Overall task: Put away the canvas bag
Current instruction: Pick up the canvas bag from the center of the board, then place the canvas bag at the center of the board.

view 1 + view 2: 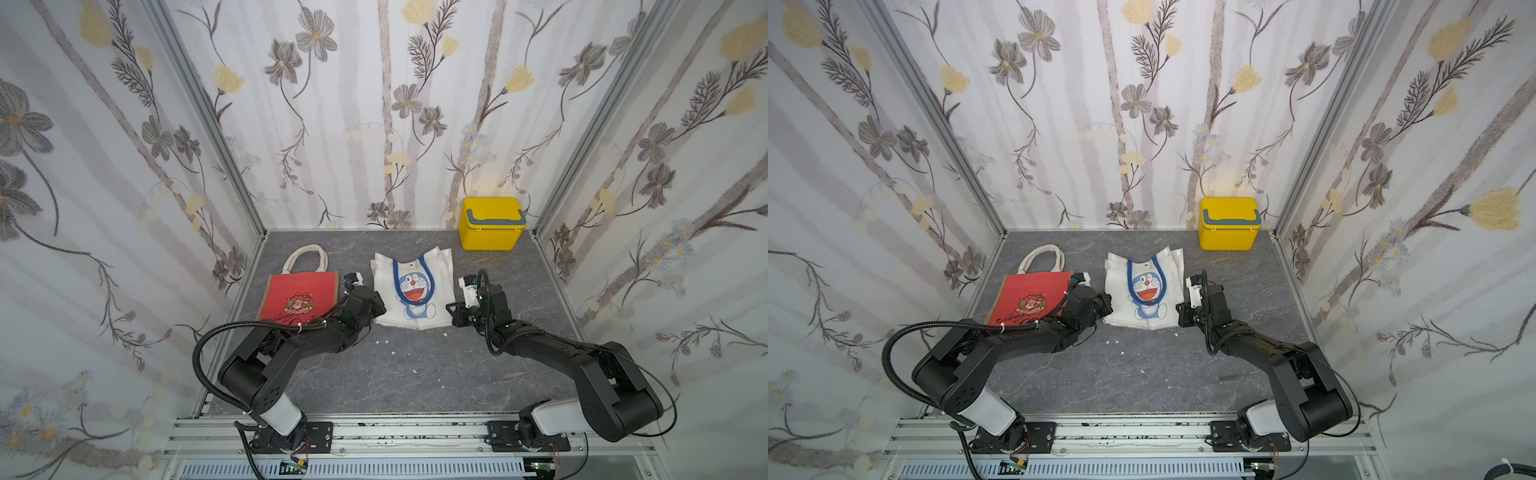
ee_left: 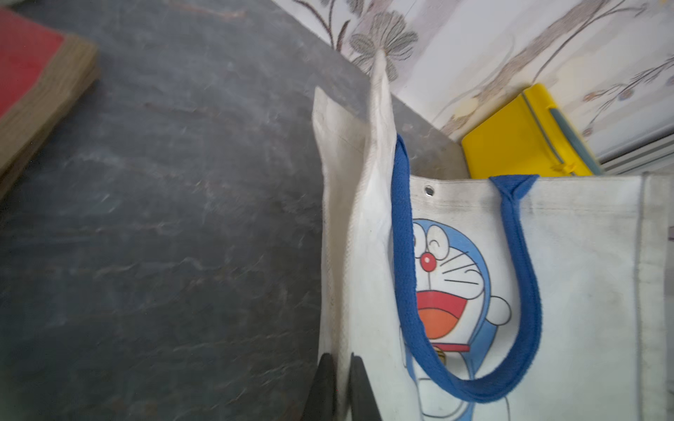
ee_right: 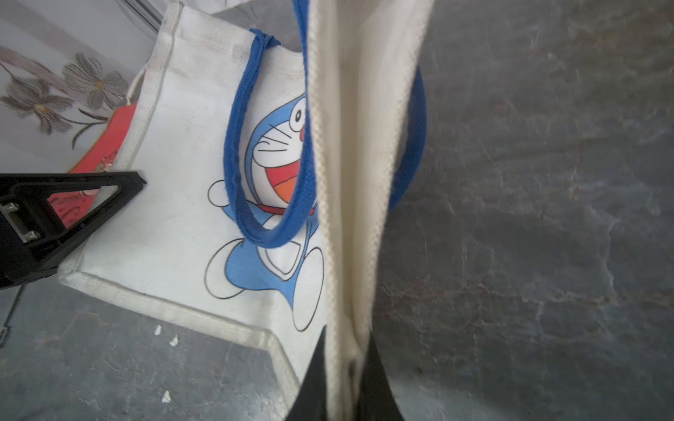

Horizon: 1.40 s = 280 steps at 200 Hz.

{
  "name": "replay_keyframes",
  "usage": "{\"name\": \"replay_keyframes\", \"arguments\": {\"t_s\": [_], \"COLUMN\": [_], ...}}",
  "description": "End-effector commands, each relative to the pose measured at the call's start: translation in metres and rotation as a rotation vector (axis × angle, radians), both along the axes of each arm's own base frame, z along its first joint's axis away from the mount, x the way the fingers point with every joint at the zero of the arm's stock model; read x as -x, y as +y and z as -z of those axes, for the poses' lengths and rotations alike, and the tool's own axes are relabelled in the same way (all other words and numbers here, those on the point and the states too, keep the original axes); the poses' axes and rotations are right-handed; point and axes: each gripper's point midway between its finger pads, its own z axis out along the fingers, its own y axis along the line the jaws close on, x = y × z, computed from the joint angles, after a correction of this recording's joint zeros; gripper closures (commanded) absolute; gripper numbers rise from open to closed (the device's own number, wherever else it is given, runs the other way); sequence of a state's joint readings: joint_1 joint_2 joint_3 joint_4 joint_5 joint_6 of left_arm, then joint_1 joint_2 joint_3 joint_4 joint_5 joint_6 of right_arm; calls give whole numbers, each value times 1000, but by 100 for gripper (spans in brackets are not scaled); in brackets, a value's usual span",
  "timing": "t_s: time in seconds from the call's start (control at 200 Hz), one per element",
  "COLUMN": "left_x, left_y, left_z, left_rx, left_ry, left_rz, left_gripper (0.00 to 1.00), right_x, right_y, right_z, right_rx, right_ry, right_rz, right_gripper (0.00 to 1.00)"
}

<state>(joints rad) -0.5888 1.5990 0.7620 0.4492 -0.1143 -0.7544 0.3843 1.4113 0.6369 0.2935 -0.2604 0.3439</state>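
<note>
Flowered walls round a grey marbled desk, with the white canvas bag lying flat mid-desk beside a red bag, a yellow box well behind. Pinched near its front corners: left end effector closed on one raised side fold, right end effector closed on the other. Likely to slip free or twist if raised unevenly, with only thin cloth edges between the jaws; could also snag the loose blue handle or nudge the red bag.
</note>
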Motion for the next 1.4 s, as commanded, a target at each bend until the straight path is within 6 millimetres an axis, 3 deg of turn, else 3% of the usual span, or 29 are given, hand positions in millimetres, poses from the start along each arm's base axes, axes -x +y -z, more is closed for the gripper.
{"name": "replay_keyframes", "arguments": {"t_s": [0.0,0.105,0.185,0.265,0.41,0.65,0.71,0.749,0.889,0.934,0.979,1.049,1.124,1.259,1.324,1.394], "left_x": [-9,-14,-8,4,38,80,83,84,76,74,72,70,68,60,58,58], "left_y": [-4,-2,-3,-2,13,28,31,37,48,48,50,52,56,66,60,45], "left_z": [-30,-44,-24,4,55,84,85,86,78,72,67,58,48,19,-1,-22], "left_rx": [-24,-2,13,22,12,8,8,-11,-70,-70,-72,-69,-83,-159,-147,-41], "left_ry": [-17,-22,41,103,216,303,307,307,273,263,250,220,189,107,49,12], "left_rz": [25,-4,2,9,5,-4,-14,-35,-82,-85,-97,-107,-123,-171,-156,-105], "left_gripper": [100,100,100,100,100,100,100,93,89,78,60,44,32,24,1,0], "right_x": [-16,-17,-10,1,29,69,75,76,65,61,58,55,54,49,45,42], "right_y": [13,13,11,7,-5,-36,-38,-39,-41,-44,-47,-54,-62,-76,-85,-84], "right_z": [-44,-54,-44,-19,18,52,58,61,62,59,55,49,42,25,13,3], "right_rx": [-68,-79,-87,-76,-51,-23,-23,-13,41,63,70,79,89,115,98,78], "right_ry": [-81,-85,-56,-1,91,181,198,209,187,180,164,129,93,8,-39,-68], "right_rz": [-40,-33,-23,-19,0,117,121,120,120,138,154,196,235,293,354,318], "right_gripper": [93,92,92,93,94,90,81,73,55,52,49,44,35,0,0,0]}}
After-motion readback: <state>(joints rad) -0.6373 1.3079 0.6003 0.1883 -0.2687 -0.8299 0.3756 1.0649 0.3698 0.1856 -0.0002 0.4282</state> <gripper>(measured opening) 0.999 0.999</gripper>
